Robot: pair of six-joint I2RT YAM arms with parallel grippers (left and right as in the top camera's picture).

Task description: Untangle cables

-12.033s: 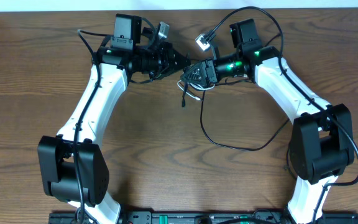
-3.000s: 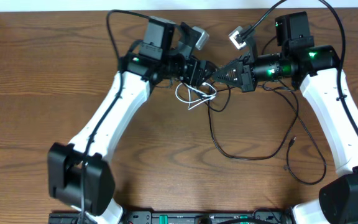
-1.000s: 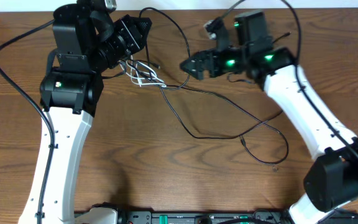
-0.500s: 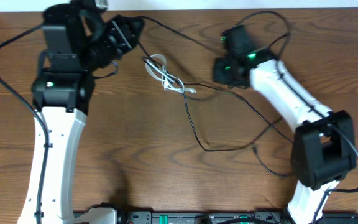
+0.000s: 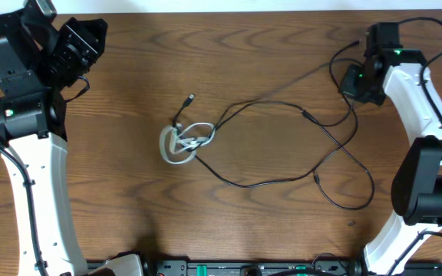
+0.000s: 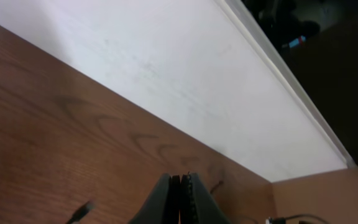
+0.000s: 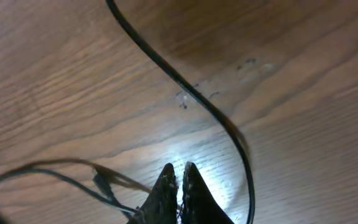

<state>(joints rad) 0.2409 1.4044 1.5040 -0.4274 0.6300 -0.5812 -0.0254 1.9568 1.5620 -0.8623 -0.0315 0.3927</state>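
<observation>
Though the black cables (image 5: 282, 165) lie mostly spread out right of the bunched white cable (image 5: 181, 144), one loops through it, so I'd call this halfway, left gripper (image 6: 180, 177) closed empty well left of it, right gripper (image 7: 179, 167) closed well right, contents unclear.

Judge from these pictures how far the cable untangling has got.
Done: the black cables lie spread out. In hand: nothing visibly; left pincer and right pincer are shut, the left one empty. Left: the white cable is looped with a black one, and black strands cross.
</observation>
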